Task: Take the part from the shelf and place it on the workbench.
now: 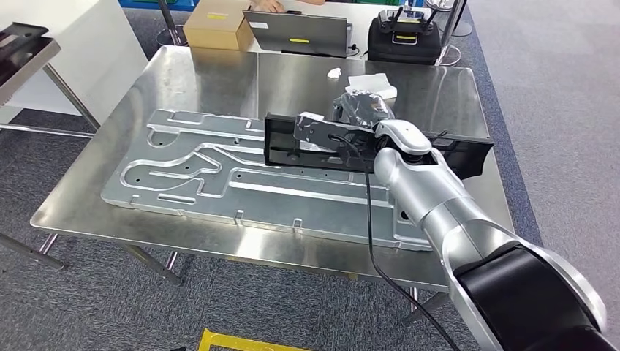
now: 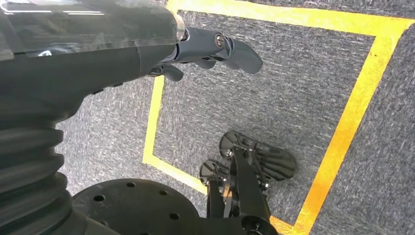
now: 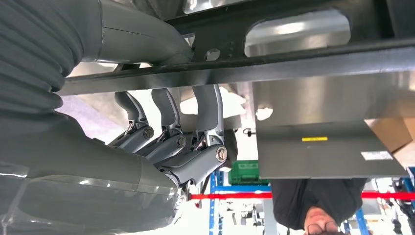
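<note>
One stamped metal panel [image 1: 219, 179] lies flat across the steel workbench [image 1: 183, 80], taking up most of its middle and reaching close to the near edge. Bare steel stays open along the left side and across the far half of the top. Behind the far edge stand one cardboard box [image 1: 213, 29], one laptop [image 1: 296, 33] and one black case [image 1: 406, 36]. One long black part [image 1: 281, 139] is held lengthwise over the right half of the panel, its right end [image 1: 468, 153] near the workbench's right edge. The right hand [image 1: 358, 121] grips the part near its middle; in the right wrist view its fingers [image 3: 169, 117] curl around the part's dark bar [image 3: 274, 68]. The left hand [image 2: 205, 51] hangs over yellow-taped carpet [image 2: 303, 88], fingers loosely extended, holding nothing.
</note>
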### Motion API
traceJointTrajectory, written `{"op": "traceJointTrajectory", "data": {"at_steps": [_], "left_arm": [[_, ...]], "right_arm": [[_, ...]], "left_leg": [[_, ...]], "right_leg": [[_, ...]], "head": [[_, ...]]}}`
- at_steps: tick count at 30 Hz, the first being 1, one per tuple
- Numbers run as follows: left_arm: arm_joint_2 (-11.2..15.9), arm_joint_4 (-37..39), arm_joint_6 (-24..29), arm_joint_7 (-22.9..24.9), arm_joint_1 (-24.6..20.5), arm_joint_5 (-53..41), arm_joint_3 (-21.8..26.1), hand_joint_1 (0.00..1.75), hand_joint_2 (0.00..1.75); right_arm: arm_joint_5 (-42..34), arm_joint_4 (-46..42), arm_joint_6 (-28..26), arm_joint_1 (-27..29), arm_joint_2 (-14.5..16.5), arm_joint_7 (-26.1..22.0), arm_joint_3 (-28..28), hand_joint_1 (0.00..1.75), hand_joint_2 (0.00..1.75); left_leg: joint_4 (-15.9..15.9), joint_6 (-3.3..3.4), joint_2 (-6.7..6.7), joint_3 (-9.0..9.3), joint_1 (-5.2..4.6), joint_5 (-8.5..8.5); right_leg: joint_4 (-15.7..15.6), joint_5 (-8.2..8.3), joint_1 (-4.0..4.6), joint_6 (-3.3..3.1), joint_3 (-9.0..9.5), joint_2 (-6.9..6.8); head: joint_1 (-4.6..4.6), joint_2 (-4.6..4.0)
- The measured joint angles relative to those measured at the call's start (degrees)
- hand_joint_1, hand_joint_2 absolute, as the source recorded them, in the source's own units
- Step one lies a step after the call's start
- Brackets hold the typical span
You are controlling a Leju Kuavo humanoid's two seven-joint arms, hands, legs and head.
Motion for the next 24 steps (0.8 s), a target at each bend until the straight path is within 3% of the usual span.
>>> {"op": "traceJointTrajectory", "data": {"at_steps": [12, 24], "left_arm": [[-0.1, 0.0, 0.1, 0.0, -0.1, -0.5, -0.5, 0.00, 1.75], [-0.3, 0.0, 2.2, -4.7, -0.5, -1.3, -1.6, 0.00, 1.75]], "right_arm": [[0.8, 0.6, 0.2, 1.7, 0.4, -0.8, 0.0, 1.75, 1.75], [2.3, 0.8, 1.1, 2.4, 0.7, -1.4, 0.0, 1.75, 1.75]], "left_leg": [[0.0, 0.01, -0.06, -0.02, -0.02, 0.00], [0.0, 0.01, -0.08, -0.02, -0.02, 0.00]], "right_leg": [[0.0, 0.01, -0.04, 0.02, 0.03, -0.04], [0.0, 0.01, -0.03, 0.02, 0.03, -0.05]], "head": [[0.00, 0.00], [0.00, 0.00]]}}
